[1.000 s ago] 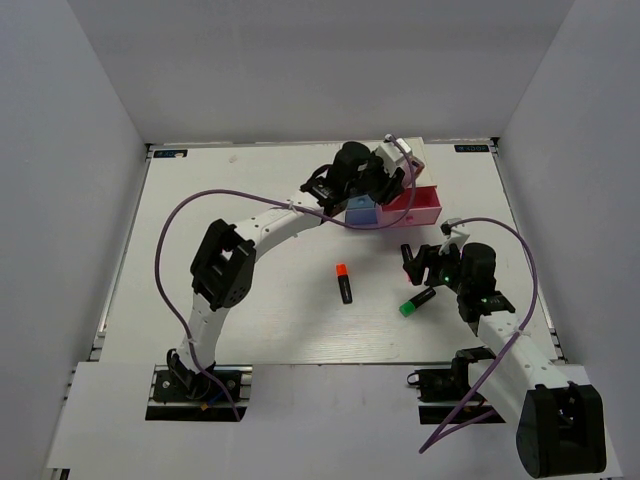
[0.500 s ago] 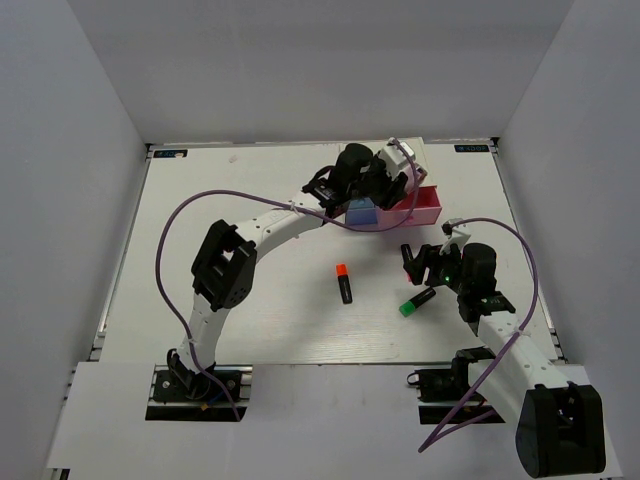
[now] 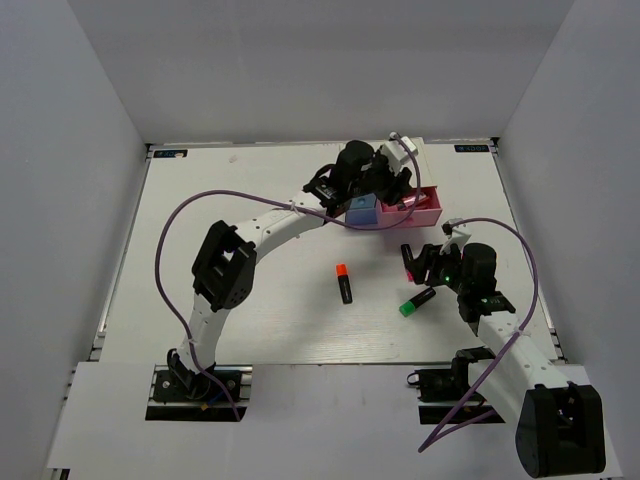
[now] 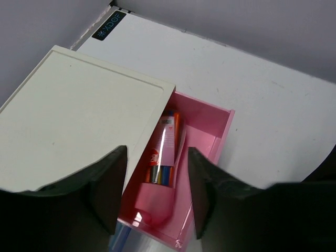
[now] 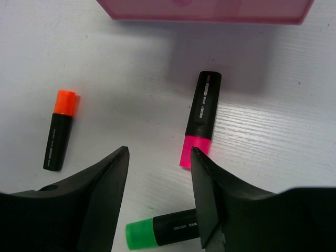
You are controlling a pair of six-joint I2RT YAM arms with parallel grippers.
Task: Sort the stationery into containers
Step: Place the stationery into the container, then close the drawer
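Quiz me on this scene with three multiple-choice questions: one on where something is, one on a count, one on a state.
1. Where is the pink highlighter?
A. on the table, near the drawer
B. inside the drawer
C. at the table's left edge

2. How many highlighters lie on the table?
A. one
B. two
C. three

3. The drawer is:
A. shut
B. pulled open
C. upside down

Answers:
1 A: it lies on bare table just in front of the drawer.
2 C: the orange highlighter, the green highlighter and the pink one.
3 B: its inside shows, with a tube in it.
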